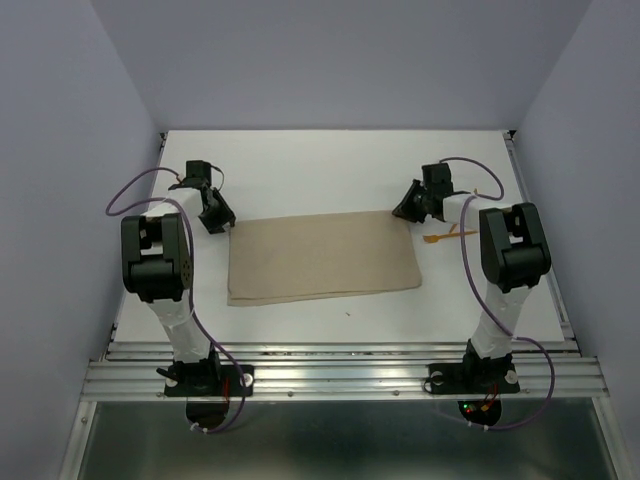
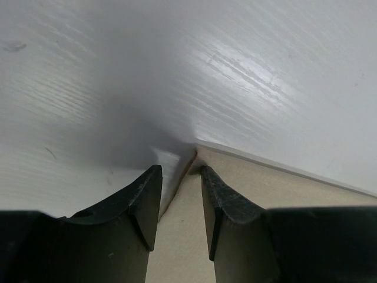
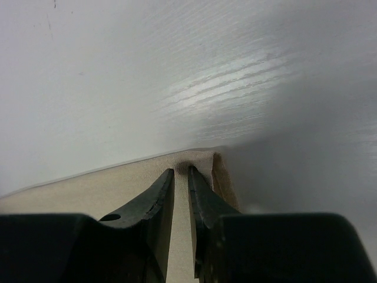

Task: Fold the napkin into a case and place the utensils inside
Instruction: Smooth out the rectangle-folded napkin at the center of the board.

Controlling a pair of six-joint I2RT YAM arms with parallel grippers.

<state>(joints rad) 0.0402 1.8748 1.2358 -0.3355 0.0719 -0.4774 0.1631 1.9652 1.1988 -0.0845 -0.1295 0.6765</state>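
At the left of the white table [image 1: 330, 165], the left arm [image 1: 160, 262] reached forward and its left gripper [image 1: 218, 216] sat low at the far left corner of the napkin [image 1: 322, 257]. In the left wrist view, the left gripper [image 2: 179, 172] had its jaws only a narrow gap apart. One finger [image 2: 141, 206] was over bare table and the other over cloth. The napkin's [image 2: 283, 191] side edge ran up through that gap to a slightly raised corner at the tips, and neither pad was seen pressing on it. The tan napkin lay flat across the middle of the table as a wide oblong, doubled over, with a layered edge showing along its near side. At its far right corner was the right gripper [image 1: 407, 210], also low on the cloth. In the right wrist view, the right gripper [image 3: 181, 171] was drawn nearly together, leaving only a slit. The napkin's [image 3: 88, 188] corner was puckered at the tips and pinched there. Just to the right, beside the napkin's right edge, a thin orange utensil [image 1: 447, 236] lay on the table, partly hidden under the right arm [image 1: 510, 250]. A smaller orange sliver [image 1: 478, 192] showed farther back, too small to identify.
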